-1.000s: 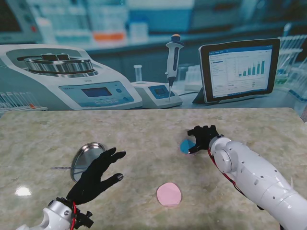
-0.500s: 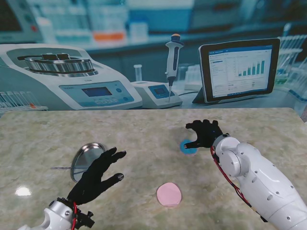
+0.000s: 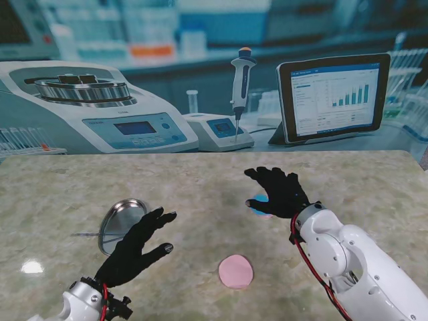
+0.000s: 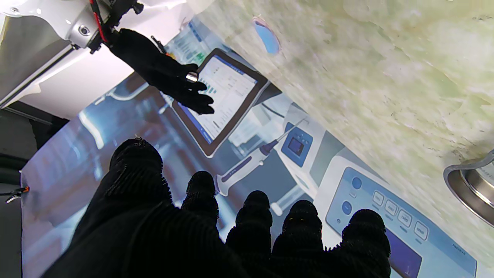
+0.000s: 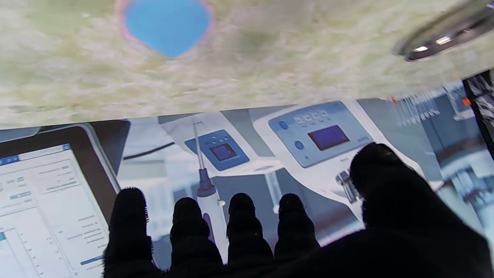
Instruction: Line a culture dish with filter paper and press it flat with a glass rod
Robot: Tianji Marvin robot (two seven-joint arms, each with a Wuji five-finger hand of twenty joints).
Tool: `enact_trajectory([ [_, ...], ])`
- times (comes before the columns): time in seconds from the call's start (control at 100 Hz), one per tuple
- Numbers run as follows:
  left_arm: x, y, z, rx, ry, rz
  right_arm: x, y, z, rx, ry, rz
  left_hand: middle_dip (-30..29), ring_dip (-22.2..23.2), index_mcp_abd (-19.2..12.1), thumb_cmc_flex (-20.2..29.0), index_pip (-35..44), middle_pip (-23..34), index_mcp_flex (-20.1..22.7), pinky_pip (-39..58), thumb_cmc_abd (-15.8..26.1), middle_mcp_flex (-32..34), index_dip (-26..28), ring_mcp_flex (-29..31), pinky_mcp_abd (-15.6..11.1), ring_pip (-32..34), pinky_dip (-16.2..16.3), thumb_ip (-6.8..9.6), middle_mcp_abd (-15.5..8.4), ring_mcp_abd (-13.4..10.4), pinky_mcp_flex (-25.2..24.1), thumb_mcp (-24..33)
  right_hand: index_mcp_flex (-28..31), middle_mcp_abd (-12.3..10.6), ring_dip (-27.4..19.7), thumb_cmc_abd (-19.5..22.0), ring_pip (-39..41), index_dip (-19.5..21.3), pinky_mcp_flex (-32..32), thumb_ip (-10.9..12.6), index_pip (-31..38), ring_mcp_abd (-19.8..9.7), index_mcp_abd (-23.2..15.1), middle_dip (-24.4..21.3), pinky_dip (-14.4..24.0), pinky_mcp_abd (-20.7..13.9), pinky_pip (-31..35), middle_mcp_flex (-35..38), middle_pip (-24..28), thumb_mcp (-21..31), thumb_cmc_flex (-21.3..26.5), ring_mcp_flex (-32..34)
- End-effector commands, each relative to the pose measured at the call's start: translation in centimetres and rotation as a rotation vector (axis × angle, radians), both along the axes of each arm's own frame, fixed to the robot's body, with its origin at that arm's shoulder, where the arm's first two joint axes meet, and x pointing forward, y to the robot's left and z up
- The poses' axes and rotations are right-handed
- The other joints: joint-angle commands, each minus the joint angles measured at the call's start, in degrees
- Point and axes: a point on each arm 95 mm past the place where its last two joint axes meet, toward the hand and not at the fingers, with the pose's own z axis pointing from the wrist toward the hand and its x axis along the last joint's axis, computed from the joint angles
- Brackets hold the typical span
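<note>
A round metal culture dish [image 3: 119, 219] lies on the marble table at my left; its rim shows in both wrist views [image 4: 469, 183] [image 5: 440, 36]. My left hand [image 3: 137, 244] hovers over the dish's nearer right edge, open with its fingers [image 4: 251, 227] spread. A faint thin rod [image 3: 83, 235] lies across the dish, one end sticking out to its left. A blue paper disc [image 3: 259, 200] [image 4: 267, 35] [image 5: 168, 25] lies flat mid-table. My right hand [image 3: 277, 190] [image 4: 166, 73] hangs over it, open and holding nothing, its fingers [image 5: 239, 227] apart. A pink paper disc [image 3: 236, 271] lies nearer to me.
A printed lab backdrop stands along the table's far edge, showing a centrifuge [image 3: 87, 107], a pipette [image 3: 241, 87] and a tablet [image 3: 334, 93]. The table's far right corner shows beyond my right arm.
My right hand has lifted off the blue disc, spread its fingers and drifted a little left; the disc stays on the table. The left hand has not moved.
</note>
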Motion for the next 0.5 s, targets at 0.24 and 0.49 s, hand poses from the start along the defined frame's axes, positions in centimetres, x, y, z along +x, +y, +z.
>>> enact_trajectory([
  [0.24,-0.3,-0.6,-0.2,-0.021,0.009,-0.01,-4.7,4.0,0.0,0.202,0.005,0.02,-0.1,-0.8,-0.5,0.0,-3.0,-0.6,-1.0,-3.0,1.8,-1.2,-1.8,-1.6,-1.6,-0.8,-1.9,1.74,-2.1,-2.2,-0.1,-1.3,0.6,-0.9,-0.9,3.6,-2.7,-1.7,-2.0,2.5,-3.5,-1.1,-0.8,-0.7,-1.2,-0.7,-2.3,-2.0,-2.0,-1.6,1.8,-2.1],
  [0.49,-0.4,-0.9,-0.2,-0.03,0.011,-0.003,-7.0,5.9,-1.5,0.335,0.058,0.004,-0.2,-0.8,-0.5,0.0,-3.7,-0.6,-0.9,-3.0,1.8,-1.2,-2.2,-1.6,-1.6,-0.8,-1.9,1.76,-2.0,-2.2,-0.1,-1.3,0.6,-1.1,-0.8,4.0,-3.3,-2.2,-2.3,2.7,-3.4,-1.2,-1.4,-0.5,-1.4,-0.7,-3.0,-2.1,-2.5,-2.7,2.1,-2.3],
])
